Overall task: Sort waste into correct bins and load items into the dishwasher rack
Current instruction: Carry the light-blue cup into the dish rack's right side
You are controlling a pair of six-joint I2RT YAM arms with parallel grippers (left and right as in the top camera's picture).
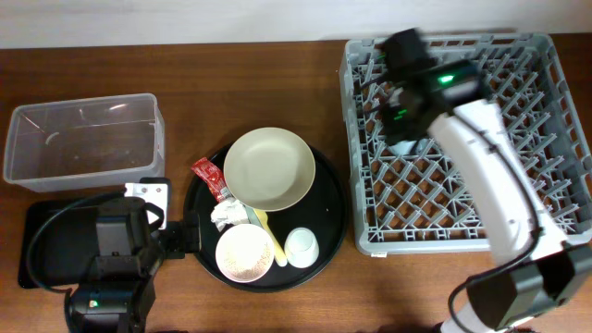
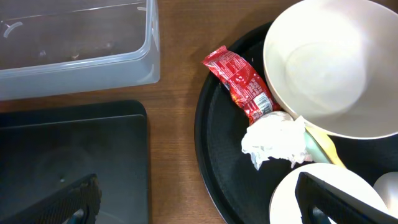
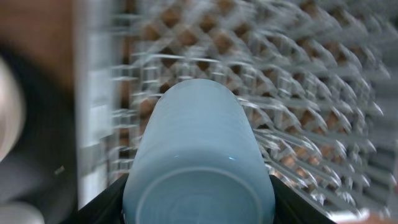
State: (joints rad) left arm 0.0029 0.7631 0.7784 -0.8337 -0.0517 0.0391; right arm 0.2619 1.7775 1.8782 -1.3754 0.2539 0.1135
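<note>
My right gripper (image 1: 403, 120) is shut on the light blue cup (image 3: 199, 149) and holds it upside down over the left part of the grey dishwasher rack (image 1: 518, 199). My left gripper (image 2: 199, 208) is open and empty, between the shallow black tray (image 2: 68, 155) and the round tray. The round tray holds the red sauce packet (image 2: 242, 84), tissue wad (image 2: 277, 140), cream plate-bowl (image 2: 329, 68), pinkish-white bowl (image 1: 245, 252), white cup (image 1: 302, 246) and yellow utensil (image 1: 270, 236). The pinkish-white bowl shows small specks inside. The clear tub (image 1: 83, 139) stands at the back left.
The large round black tray (image 1: 333, 199) lies between the bins and the rack. The left arm's base and cable cover part of the shallow black tray (image 1: 37, 231). The rack (image 3: 298, 93) is blurred in the right wrist view.
</note>
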